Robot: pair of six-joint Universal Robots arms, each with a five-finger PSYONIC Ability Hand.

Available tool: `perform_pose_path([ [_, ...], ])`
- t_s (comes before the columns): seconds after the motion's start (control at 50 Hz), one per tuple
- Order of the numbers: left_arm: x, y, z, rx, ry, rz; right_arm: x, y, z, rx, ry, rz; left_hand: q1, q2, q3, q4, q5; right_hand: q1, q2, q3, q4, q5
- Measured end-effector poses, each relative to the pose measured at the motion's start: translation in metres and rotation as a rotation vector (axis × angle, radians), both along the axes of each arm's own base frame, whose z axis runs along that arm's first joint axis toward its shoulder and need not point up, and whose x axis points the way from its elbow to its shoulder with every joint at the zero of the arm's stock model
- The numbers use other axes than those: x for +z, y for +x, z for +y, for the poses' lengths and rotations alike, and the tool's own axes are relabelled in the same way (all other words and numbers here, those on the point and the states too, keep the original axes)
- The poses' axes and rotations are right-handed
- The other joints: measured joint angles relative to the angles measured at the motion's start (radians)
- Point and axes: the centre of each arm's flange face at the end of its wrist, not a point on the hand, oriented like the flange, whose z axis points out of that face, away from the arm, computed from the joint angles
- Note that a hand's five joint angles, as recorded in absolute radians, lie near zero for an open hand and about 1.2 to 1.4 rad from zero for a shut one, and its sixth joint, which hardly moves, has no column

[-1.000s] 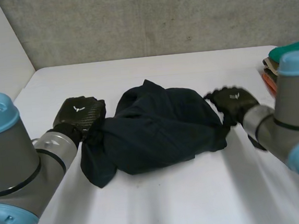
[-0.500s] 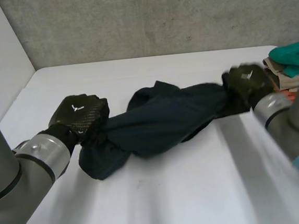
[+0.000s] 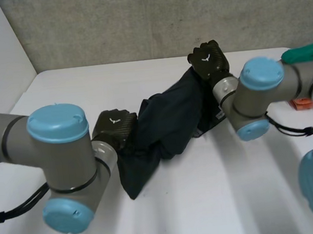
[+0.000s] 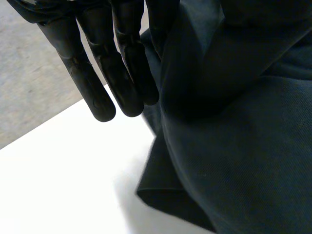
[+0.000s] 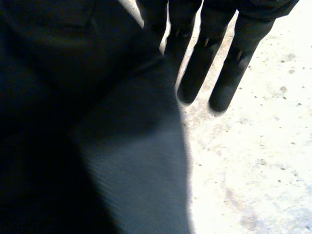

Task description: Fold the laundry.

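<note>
Head view: within a second, the dark navy fabric garment (image 3: 168, 121) went from a loose heap between the arms to a drawn-out band. The right robot hand (image 3: 209, 60) swung to the far side of the white worktop (image 3: 180, 202), lifting one end, while the left robot hand (image 3: 114, 130) moved in toward the middle with the other. Each hand pinched cloth against nearly straight fingers (image 4: 97, 87). The garment lay across the worktop's middle, its long axis running diagonally from the near left, where a loose end trailed, to the raised far right. It appeared to be getting pulled out for spreading; no fold was yet made.
</note>
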Motion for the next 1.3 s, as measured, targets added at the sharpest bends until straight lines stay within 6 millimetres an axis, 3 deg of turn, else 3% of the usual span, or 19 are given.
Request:
perform_pose_path([
  [0.02,-0.001,0.0,-0.004,0.017,-0.004,-0.002,-0.005,0.002,-0.002,-0.01,-0.023,-0.003,-0.134,-0.133,-0.114,-0.116,-0.114,-0.142,-0.141,-0.136,-0.137,-0.142],
  [0.04,-0.001,0.0,-0.007,0.029,-0.008,-0.002,-0.007,0.002,-0.003,-0.018,-0.04,-0.006,-0.134,-0.133,-0.114,-0.116,-0.114,-0.321,-0.301,-0.309,-0.31,-0.325],
  [0.08,0.001,0.0,-0.011,0.049,-0.015,-0.001,-0.008,0.003,-0.006,-0.042,-0.075,-0.019,-0.406,-0.38,-0.374,-0.36,-0.358,-0.522,-0.52,-0.533,-0.538,-0.539],
  [0.1,0.001,0.0,-0.011,0.052,-0.016,-0.001,-0.006,0.002,-0.006,-0.05,-0.082,-0.025,-0.406,-0.38,-0.374,-0.36,-0.358,-0.549,-0.549,-0.565,-0.569,-0.566],
  [0.12,0.005,0.001,-0.011,0.058,-0.02,0.002,0.001,0.001,-0.006,-0.066,-0.097,-0.045,-0.743,-0.707,-0.701,-0.698,-0.684,-0.573,-0.583,-0.607,-0.607,-0.596],
  [0.14,0.008,0.002,-0.01,0.059,-0.022,0.004,0.004,0.0,-0.006,-0.071,-0.099,-0.051,-0.842,-0.805,-0.801,-0.811,-0.793,-0.573,-0.592,-0.623,-0.624,-0.596],
  [0.28,0.044,0.016,0.001,0.063,-0.056,0.053,0.084,-0.025,0.023,-0.086,-0.05,-0.212,-0.855,-0.851,-0.846,-0.855,-0.831,-0.573,-0.592,-0.623,-0.627,-0.596],
  [0.34,0.062,0.03,0.006,0.088,-0.071,0.094,0.108,-0.04,0.043,-0.078,0.015,-0.229,-0.855,-0.851,-0.846,-0.855,-0.831,-0.573,-0.592,-0.623,-0.627,-0.596],
  [0.42,0.076,0.051,0.011,0.133,-0.049,0.158,0.121,-0.062,0.075,-0.089,0.169,-0.194,-0.855,-0.851,-0.846,-0.855,-0.831,-0.573,-0.592,-0.623,-0.627,-0.597],
  [0.5,0.073,0.069,0.014,0.167,0.037,0.219,0.112,-0.082,0.1,-0.116,0.367,-0.152,-0.855,-0.851,-0.846,-0.855,-0.831,-0.573,-0.592,-0.623,-0.627,-0.597],
  [0.58,0.051,0.083,0.017,0.185,0.212,0.279,0.093,-0.103,0.126,-0.135,0.597,-0.164,-0.855,-0.851,-0.846,-0.855,-0.831,-0.573,-0.592,-0.623,-0.627,-0.598],
  [0.66,0.029,0.086,0.019,0.186,0.346,0.301,0.083,-0.114,0.131,-0.128,0.666,-0.208,-0.855,-0.851,-0.846,-0.855,-0.831,-0.573,-0.592,-0.623,-0.627,-0.597],
  [0.76,0.002,0.084,0.018,0.191,0.466,0.287,0.079,-0.126,0.123,-0.127,0.64,-0.236,-0.855,-0.851,-0.846,-0.855,-0.831,-0.573,-0.592,-0.623,-0.627,-0.597],
  [0.86,-0.009,0.08,0.017,0.19,0.51,0.269,0.065,-0.132,0.129,-0.142,0.714,-0.188,-0.855,-0.851,-0.846,-0.855,-0.831,-0.573,-0.592,-0.623,-0.627,-0.597],
  [1.08,-0.01,0.069,0.035,0.132,0.581,0.264,0.017,-0.127,0.192,-0.032,0.972,-0.083,-0.845,-0.835,-0.843,-0.84,-0.827,-0.492,-0.487,-0.511,-0.517,-0.496],
  [1.28,-0.018,0.058,0.036,0.101,0.551,0.241,-0.021,-0.1,0.223,0.06,0.916,-0.103,-0.384,-0.428,-0.427,-0.424,-0.428,-0.492,-0.488,-0.513,-0.518,-0.5],
  [1.3,-0.019,0.057,0.035,0.103,0.543,0.236,-0.027,-0.094,0.225,0.065,0.902,-0.112,-0.233,-0.269,-0.271,-0.274,-0.28,-0.491,-0.486,-0.51,-0.516,-0.498],
])
